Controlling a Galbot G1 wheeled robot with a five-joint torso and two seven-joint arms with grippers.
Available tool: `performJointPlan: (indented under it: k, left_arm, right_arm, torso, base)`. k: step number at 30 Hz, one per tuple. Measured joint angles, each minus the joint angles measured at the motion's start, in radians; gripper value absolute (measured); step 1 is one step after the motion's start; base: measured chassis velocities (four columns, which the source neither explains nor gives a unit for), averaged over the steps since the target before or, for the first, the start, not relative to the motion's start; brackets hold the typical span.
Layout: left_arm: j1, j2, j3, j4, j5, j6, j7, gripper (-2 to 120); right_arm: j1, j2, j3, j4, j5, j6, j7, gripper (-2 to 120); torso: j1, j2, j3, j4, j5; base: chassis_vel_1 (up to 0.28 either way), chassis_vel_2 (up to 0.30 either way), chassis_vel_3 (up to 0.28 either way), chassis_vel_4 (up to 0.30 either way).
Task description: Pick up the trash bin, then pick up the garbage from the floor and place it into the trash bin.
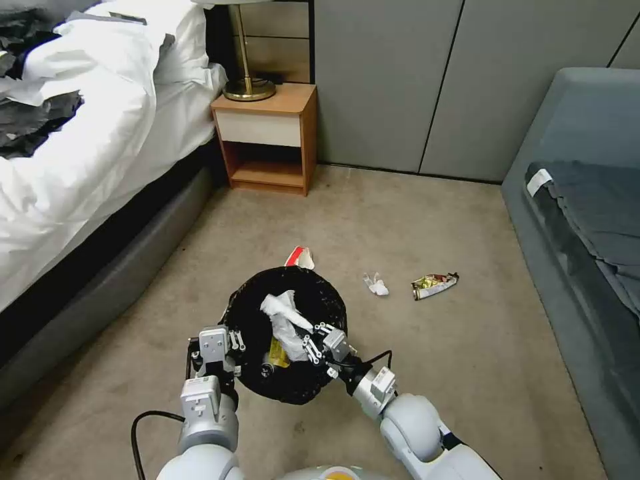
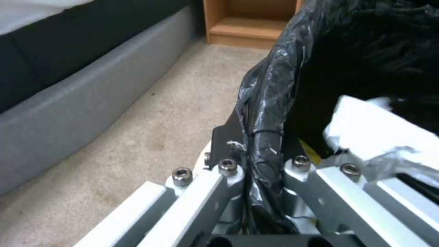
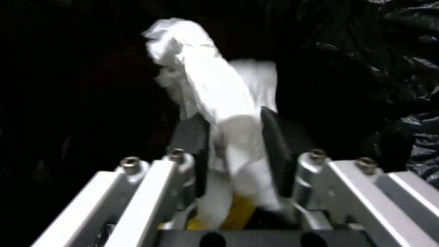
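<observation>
Gripping a crumpled white tissue (image 3: 219, 103), the right gripper (image 1: 313, 341) reaches over the near rim into the mouth of the trash bin (image 1: 293, 387), its two dark fingers (image 3: 274, 144) pressed against either side of the paper. A yellow wrapper (image 1: 279, 353) lies in the bin just beside the tissue. The left gripper (image 1: 227, 347) is clamped on the bin's near left rim, one finger outside and one inside, with the crinkly black bag liner (image 2: 270, 113) squeezed between them.

The bin sits in front of the robot over beige carpet (image 1: 413, 220). Just beyond its far rim lies a red-and-white carton (image 1: 300, 257), partly hidden by the bin. To the right, apart from the bin, a small white tissue (image 1: 377, 285) lies on the floor, and a shiny wrapper (image 1: 433, 285) lies near it, farther right. A bed (image 1: 87, 153) with white bedding runs along the left, a wooden nightstand (image 1: 267, 137) stands against the far wall, and a grey sofa (image 1: 587, 220) lines the right.
</observation>
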Motion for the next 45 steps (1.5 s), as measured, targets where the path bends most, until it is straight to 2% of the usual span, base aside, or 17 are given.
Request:
performJointPlan:
  k: [1,2,5,6,9,10,13,14,16,17,19,26,29,34,37,42,45]
  left_arm:
    - [-0.001,0.000,0.000,0.000,-0.001,0.000,0.000,3]
    - [-0.001,0.000,0.000,0.000,-0.001,0.000,0.000,3]
    - [-0.008,-0.003,0.000,0.004,-0.002,0.000,0.000,3]
    - [-0.008,-0.003,0.000,0.004,-0.002,0.000,0.000,3]
    - [-0.012,-0.005,0.000,0.008,-0.003,0.000,-0.001,3]
    - [-0.012,-0.005,0.000,0.008,-0.003,0.000,-0.001,3]
    - [-0.014,-0.007,0.002,0.009,-0.003,0.000,-0.001,3]
    - [-0.014,-0.007,0.002,0.009,-0.003,0.000,-0.001,3]
    - [-0.013,-0.009,0.005,0.009,-0.003,0.000,-0.001,3]
    - [-0.013,-0.009,0.005,0.009,-0.003,0.000,-0.001,3]
    - [-0.011,-0.008,0.005,0.009,-0.002,0.000,-0.001,3]
    - [-0.009,-0.005,0.001,0.009,-0.002,-0.001,-0.001,3]
    - [-0.008,-0.007,0.003,0.009,0.001,-0.001,-0.001,3]
    - [-0.003,-0.009,0.006,0.004,0.005,-0.001,-0.001,3]
    - [0.008,-0.007,-0.002,-0.002,0.005,-0.004,0.000,3]
    - [0.012,-0.003,-0.013,-0.003,0.002,-0.007,-0.001,3]
    - [0.006,-0.003,-0.021,-0.003,-0.005,-0.009,-0.001,3]
  right_arm:
    - [0.000,0.001,0.000,0.000,-0.003,0.000,0.000,34]
    - [0.000,0.001,0.000,0.000,-0.003,0.000,0.000,34]
    - [-0.004,0.006,-0.001,0.004,-0.010,-0.001,0.001,51]
    - [-0.004,0.006,-0.001,0.004,-0.010,-0.001,0.001,51]
    - [-0.015,0.002,0.000,0.029,-0.018,-0.001,0.003,65]
    - [-0.015,0.002,0.000,0.029,-0.018,-0.001,0.003,65]
    - [-0.016,0.002,0.004,0.042,-0.020,-0.001,0.004,81]
    - [-0.016,0.002,0.004,0.042,-0.020,-0.001,0.004,81]
    - [-0.021,0.003,0.006,0.051,-0.022,0.000,0.005,91]
    - [-0.021,0.003,0.006,0.051,-0.022,0.000,0.005,91]
    - [-0.029,0.004,0.008,0.078,-0.025,0.002,0.006,99]
    - [-0.066,-0.009,0.031,0.214,-0.031,0.005,0.013,100]
    - [-0.094,-0.020,0.053,0.308,-0.030,0.003,0.036,100]
    - [-0.117,-0.022,0.075,0.382,-0.033,0.001,0.079,100]
    - [-0.155,-0.013,0.120,0.478,-0.043,0.002,0.139,100]
    - [-0.198,0.000,0.175,0.552,-0.075,0.003,0.204,100]
    - [-0.282,0.027,0.272,0.593,-0.129,0.033,0.282,100]
  torso:
    - [0.000,0.000,0.000,0.0000,0.0000]
    - [0.000,0.000,0.000,0.0000,0.0000]
    - [0.000,0.000,0.000,0.0001,0.0000]
    - [0.000,0.000,0.000,0.0001,0.0000]
    - [0.000,0.000,0.000,0.0000,0.0000]
    - [0.000,0.000,0.000,0.0000,0.0000]
    - [0.000,0.000,0.000,0.0001,0.0000]
    - [0.000,0.000,0.000,0.0001,0.0000]
    - [0.000,0.000,0.000,0.0000,0.0000]
    - [0.000,0.000,0.000,0.0000,0.0000]
    - [0.000,0.000,0.000,0.0000,0.0001]
    - [0.000,0.000,0.000,0.0000,0.0000]
    - [0.000,0.000,0.000,0.0000,0.0000]
    - [0.000,0.000,0.000,0.0001,0.0001]
    - [0.000,0.000,0.000,0.0001,0.0000]
    - [0.000,0.000,0.000,0.0000,0.0001]
    - [0.000,0.000,0.000,-0.0001,0.0001]
  base:
    - [0.000,0.000,0.000,0.000]
    - [0.000,0.000,0.000,0.000]
    - [0.000,0.000,0.000,0.000]
    - [0.000,0.000,0.000,0.000]
    - [0.000,0.000,0.000,0.000]
    - [0.000,0.000,0.000,0.000]
    - [0.000,0.000,0.000,0.000]
    - [0.000,0.000,0.000,0.000]
    - [0.000,0.000,0.000,0.000]
    - [0.000,0.000,0.000,0.000]
    - [0.000,0.000,0.000,0.000]
    - [0.000,0.000,0.000,0.000]
    - [0.000,0.000,0.000,0.000]
    - [0.000,0.000,0.000,0.000]
    - [0.000,0.000,0.000,0.000]
    - [0.000,0.000,0.000,0.000]
    - [0.000,0.000,0.000,0.000]
